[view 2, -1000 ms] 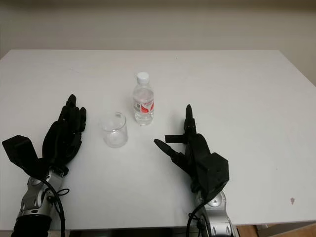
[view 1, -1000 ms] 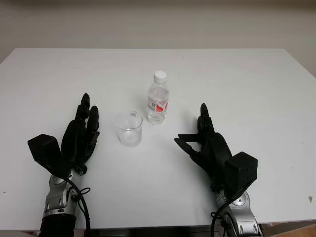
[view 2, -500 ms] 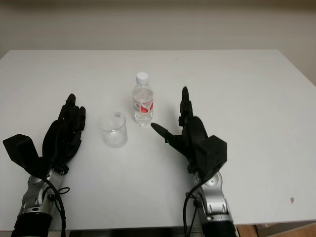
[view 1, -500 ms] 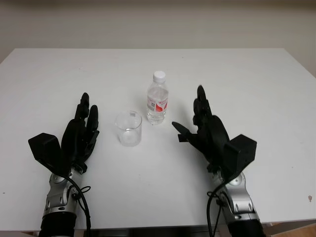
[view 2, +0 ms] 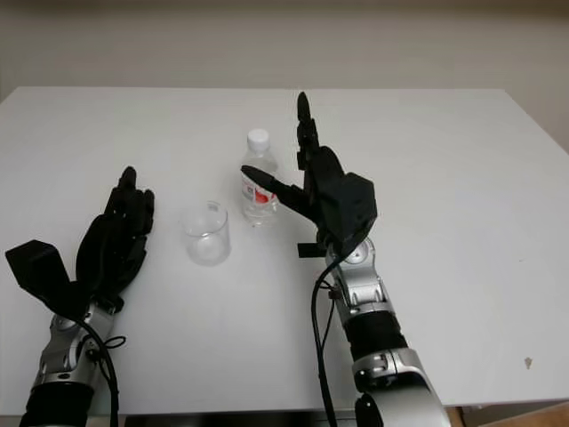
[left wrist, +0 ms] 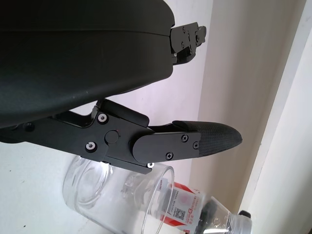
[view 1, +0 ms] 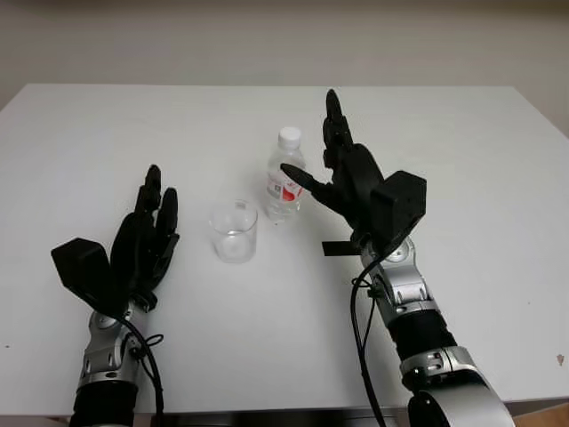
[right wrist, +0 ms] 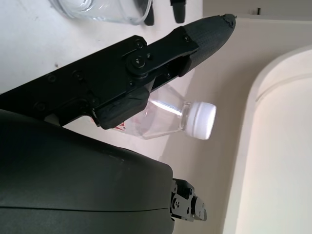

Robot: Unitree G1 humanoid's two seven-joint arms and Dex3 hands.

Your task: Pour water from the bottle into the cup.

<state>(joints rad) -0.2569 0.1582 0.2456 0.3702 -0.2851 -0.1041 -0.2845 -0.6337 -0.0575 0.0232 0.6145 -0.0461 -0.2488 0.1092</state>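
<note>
A small clear water bottle with a white cap and a red label stands upright near the middle of the white table. Just to its left and nearer to me stands a clear empty cup. My right hand is raised just right of the bottle, open, its thumb reaching across in front of the label without holding it. In the right wrist view the bottle lies between that hand's fingers. My left hand is open left of the cup.
Wide bare table surface stretches to the back, left and right. The near table edge runs just behind both forearms.
My right hand has risen from the table and moved forward and left, from near the front right to right beside the bottle. The left hand, the cup and the bottle have stayed put.
</note>
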